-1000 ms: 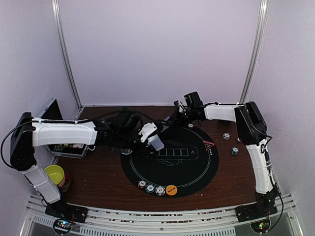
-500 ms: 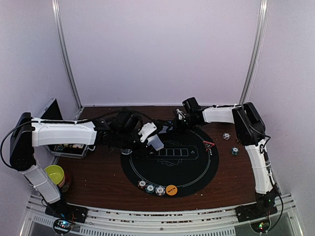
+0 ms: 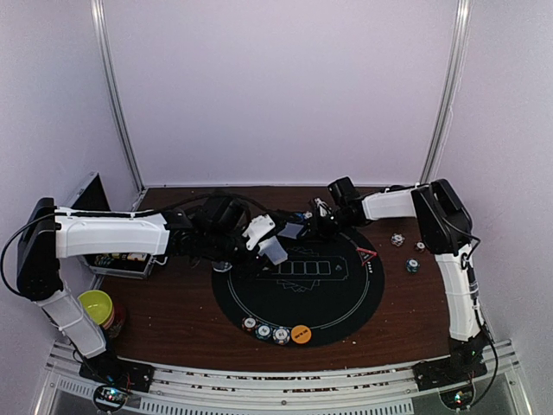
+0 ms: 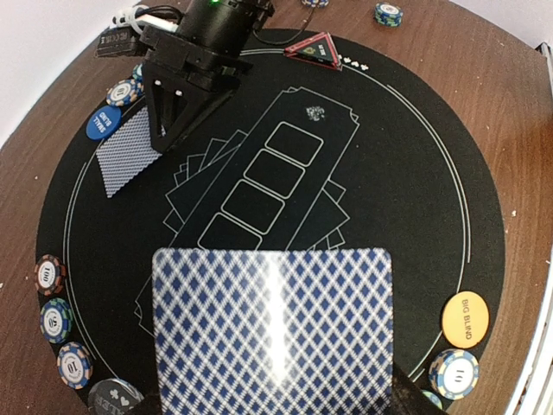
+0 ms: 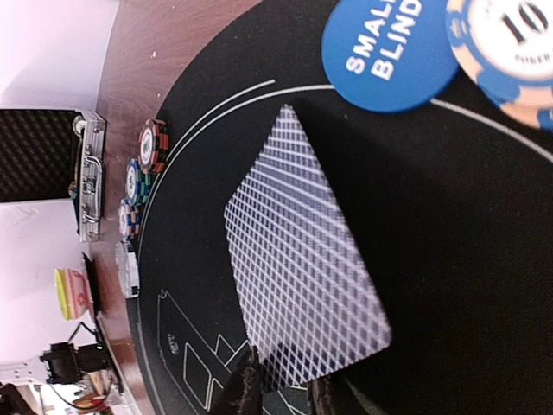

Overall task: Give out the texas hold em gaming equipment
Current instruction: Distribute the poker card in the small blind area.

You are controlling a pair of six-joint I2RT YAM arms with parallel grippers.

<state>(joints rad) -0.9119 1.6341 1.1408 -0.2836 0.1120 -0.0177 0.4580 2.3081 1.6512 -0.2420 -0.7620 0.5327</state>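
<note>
Evidently dealing, the right gripper [image 5: 281, 393] sets narrow jaws about a grey-blue diamond-backed playing card [image 5: 302, 259] tilted on the black round mat [image 5: 449, 259] beside the blue round button [image 5: 389, 43]; grip uncertain. Best lay it flat before releasing. The left gripper [image 3: 265, 241] clamps more such cards [image 4: 272, 328].

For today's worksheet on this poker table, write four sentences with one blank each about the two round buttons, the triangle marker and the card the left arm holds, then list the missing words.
1. The blue button reads SMALL ____.
2. The orange button reads ____ BLIND.
3. The triangle marker is ____ in colour.
4. The left gripper holds a playing card whose back has a diamond pattern in white and ____.

Missing words: BLIND; BIG; red; blue.
</note>
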